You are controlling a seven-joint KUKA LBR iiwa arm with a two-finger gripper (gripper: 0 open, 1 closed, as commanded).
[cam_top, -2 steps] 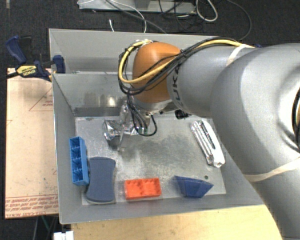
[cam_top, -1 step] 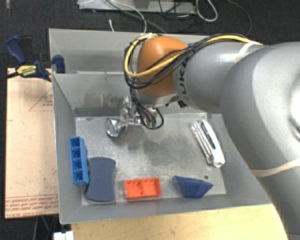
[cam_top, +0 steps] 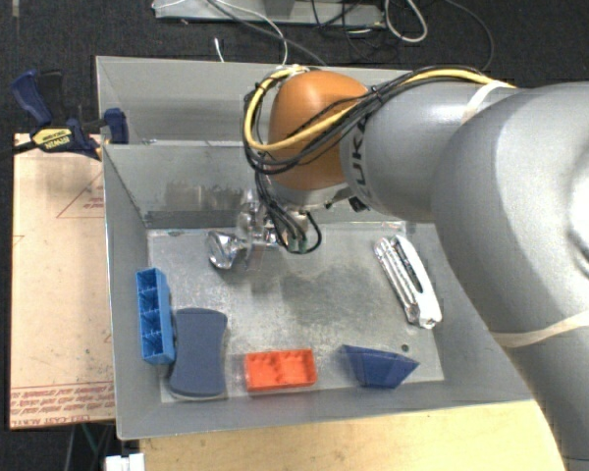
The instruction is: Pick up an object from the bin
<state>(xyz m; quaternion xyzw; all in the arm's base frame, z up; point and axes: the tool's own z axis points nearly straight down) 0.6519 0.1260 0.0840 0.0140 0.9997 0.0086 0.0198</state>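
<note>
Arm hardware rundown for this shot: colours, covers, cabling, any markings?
Thick silver-grey arm with smooth, rounded links. An orange dome-shaped cover caps the wrist, with yellow and black cables looped around it. Dark lettering, only partly readable, runs down the link beside the cover. The small shiny metal gripper has dark wires bundled next to it.

The grey metal bin (cam_top: pixel 324 307) bears five things on its floor, none touching the gripper (cam_top: pixel 224 250). Left of the gripper and nearer the front rim, a blue cell-topped brick (cam_top: pixel 153 315) lies along the wall, a slate-blue rounded slab (cam_top: pixel 198 352) just beside it. Well in front of the gripper lies an orange-red studded brick (cam_top: pixel 280 369), to its right a dark blue wedge (cam_top: pixel 378 366). Right of the gripper lies a white-and-silver folding tool (cam_top: pixel 408 282).
</note>
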